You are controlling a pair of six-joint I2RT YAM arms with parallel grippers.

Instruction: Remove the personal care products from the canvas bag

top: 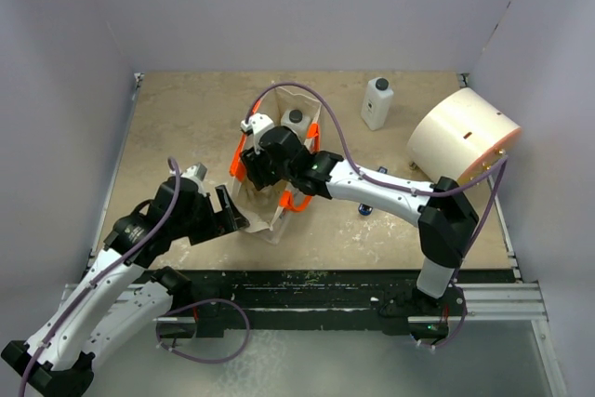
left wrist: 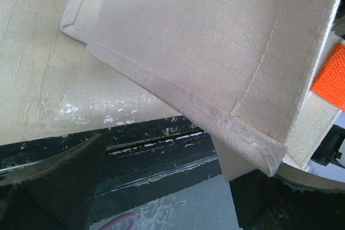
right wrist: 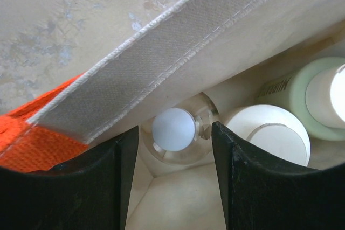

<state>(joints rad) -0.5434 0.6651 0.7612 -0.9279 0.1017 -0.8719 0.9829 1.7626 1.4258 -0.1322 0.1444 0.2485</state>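
- Tan tabletop (top: 177,137) is walled on three sides.
- The canvas bag (top: 271,218) stands mid-table. My left gripper (left wrist: 167,168) is spread wide at its near corner seam.
- My right gripper (right wrist: 175,132) hangs parted over the bag's mouth, just inside the rim. A white-capped bottle (right wrist: 173,129) sits between the fingers, clear of both.
- A white bottle (top: 376,104) stands outside, well apart.

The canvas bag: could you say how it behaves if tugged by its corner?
The canvas bag probably flexes rather than flops: its panels lie flat with stitched seams. With bottles inside, it may slide or tip, not lift.
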